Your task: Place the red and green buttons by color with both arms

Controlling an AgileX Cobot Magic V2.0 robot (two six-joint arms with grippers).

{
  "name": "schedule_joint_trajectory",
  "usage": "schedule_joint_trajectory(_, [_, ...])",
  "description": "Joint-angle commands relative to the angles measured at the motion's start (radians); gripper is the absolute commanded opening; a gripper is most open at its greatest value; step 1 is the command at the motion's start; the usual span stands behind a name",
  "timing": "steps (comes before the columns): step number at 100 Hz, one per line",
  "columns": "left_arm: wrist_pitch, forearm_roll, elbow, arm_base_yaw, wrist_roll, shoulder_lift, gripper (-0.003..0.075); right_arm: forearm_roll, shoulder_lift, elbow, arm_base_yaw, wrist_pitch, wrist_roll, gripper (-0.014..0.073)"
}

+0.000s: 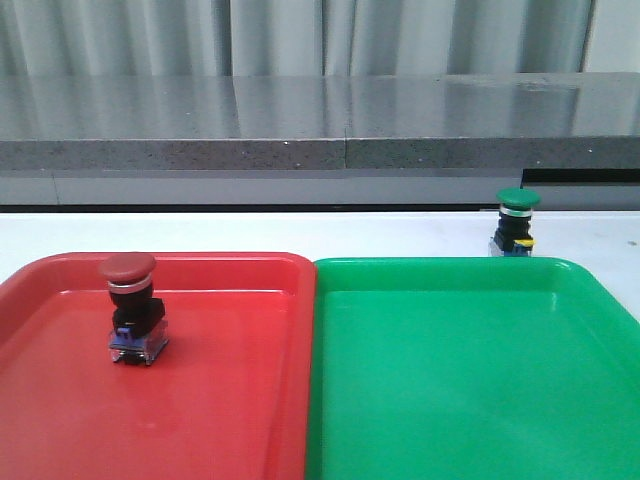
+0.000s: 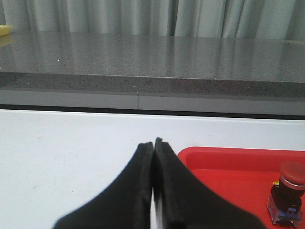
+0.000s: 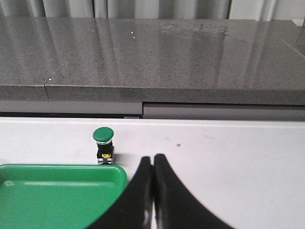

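Both my hands are pressed closed and empty: left hand [image 2: 153, 143], right hand [image 3: 152, 157]. The red button [image 1: 131, 308] stands in the red tray [image 1: 250, 400]. The green button [image 1: 515, 222] stands on the table [image 1: 250, 230], just behind the green tray [image 1: 470, 400]. Reaching without opening my right hand could topple it.

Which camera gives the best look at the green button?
The right wrist view: the green button stands on the table behind the green tray, its base partly hidden by the rim. The front view shows it small, base partly hidden behind the tray rim. The left wrist view misses it.
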Motion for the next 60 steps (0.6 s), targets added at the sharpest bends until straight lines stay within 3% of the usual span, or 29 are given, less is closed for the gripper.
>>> schedule_joint_trajectory(1, [-0.077, -0.008, 0.012, 0.002, 0.001, -0.033, -0.002, -0.007, 0.108, -0.078, 0.0, -0.065, -0.005, -0.0057])
schedule_joint_trajectory(44, [-0.077, -0.008, 0.012, 0.002, 0.001, -0.033, -0.002, -0.005, 0.591, -0.327, 0.0, -0.058, -0.005, -0.0054])
schedule_joint_trajectory(60, [-0.077, -0.008, 0.012, 0.002, 0.001, -0.033, -0.002, 0.01, 0.741, -0.431, 0.03, -0.008, -0.005, 0.0051])
